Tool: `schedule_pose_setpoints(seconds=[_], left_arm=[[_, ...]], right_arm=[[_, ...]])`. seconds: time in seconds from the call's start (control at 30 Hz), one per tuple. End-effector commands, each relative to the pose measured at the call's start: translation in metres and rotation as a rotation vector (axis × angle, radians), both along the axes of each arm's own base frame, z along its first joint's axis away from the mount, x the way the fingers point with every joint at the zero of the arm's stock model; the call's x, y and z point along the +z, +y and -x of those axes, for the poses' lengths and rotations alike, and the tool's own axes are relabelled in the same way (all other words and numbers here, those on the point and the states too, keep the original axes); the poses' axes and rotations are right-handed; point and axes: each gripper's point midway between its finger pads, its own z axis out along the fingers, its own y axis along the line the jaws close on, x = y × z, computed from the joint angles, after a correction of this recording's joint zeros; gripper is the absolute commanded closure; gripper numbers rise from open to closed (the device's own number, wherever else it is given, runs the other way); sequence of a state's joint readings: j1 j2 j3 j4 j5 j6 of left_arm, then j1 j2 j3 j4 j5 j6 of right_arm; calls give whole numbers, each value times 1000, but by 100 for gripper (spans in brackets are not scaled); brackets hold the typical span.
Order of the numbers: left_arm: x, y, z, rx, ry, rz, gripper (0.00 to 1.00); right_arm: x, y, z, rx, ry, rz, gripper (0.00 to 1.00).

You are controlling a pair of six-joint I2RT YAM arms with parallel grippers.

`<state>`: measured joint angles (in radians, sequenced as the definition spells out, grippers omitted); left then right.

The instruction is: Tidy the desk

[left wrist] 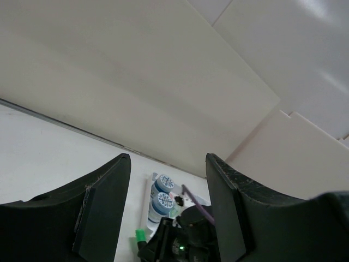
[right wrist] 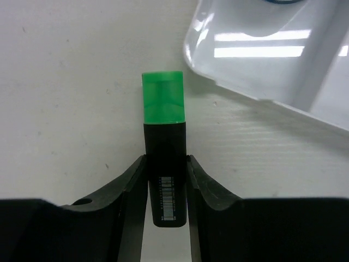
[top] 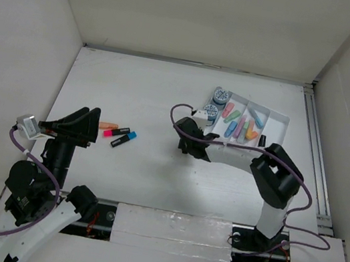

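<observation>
The desk point(top: 154, 93) spreads under the white tray point(top: 283, 123) and far to its left. From above, the right gripper point(right wrist: 166, 164) hides what it holds just left of the tray. Its wrist view shows the jaws pinching the black barrel of a green highlighter point(right wrist: 163, 98), with only a corner of the tray in frame. The left gripper point(left wrist: 168, 158), well left of the tray, is half open and empty. The tray holds two round blue rolls point(top: 220, 95) and pastel markers point(top: 237, 125), their count unclear. An orange highlighter point(top: 108, 125), a pink highlighter point(top: 115, 132) and a blue highlighter point(top: 124, 138) lie well to its left.
</observation>
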<state>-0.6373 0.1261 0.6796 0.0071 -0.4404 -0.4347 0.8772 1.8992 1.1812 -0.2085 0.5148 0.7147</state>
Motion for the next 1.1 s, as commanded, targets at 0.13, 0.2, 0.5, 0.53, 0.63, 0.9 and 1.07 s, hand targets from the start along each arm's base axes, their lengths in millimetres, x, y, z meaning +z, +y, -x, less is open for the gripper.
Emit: schedule_pose_setpoints(seconds=[0.13,0.2,0.5,0.53,0.63,0.9,1.07], left_arm=[[8,1,3,-1,-35,12,47],[8,2,4,0,-39,15,47],[7,-2,1,-8,-30,8,47],[7,-2,0,-7,-29,8,47],[6,-2,-1,-7,-25,5,47],[6,-3,-1,-6,-24,3,47],[6,-3,-1,-7,-24,4,47]], right_arm=[[131,-83,-46,-239,-220,-472,95],[139,-119,-44,-313,-232,-535,94],[114,-303,-57,-701,-287,-685,93],[113,-309,-58,-708,-282,-705,93],[104,-311,-59,-695,-246,-767,84],[116,-332,-50,-778,-320,-747,43],[142,-288,-51,-639,-395,-741,53]])
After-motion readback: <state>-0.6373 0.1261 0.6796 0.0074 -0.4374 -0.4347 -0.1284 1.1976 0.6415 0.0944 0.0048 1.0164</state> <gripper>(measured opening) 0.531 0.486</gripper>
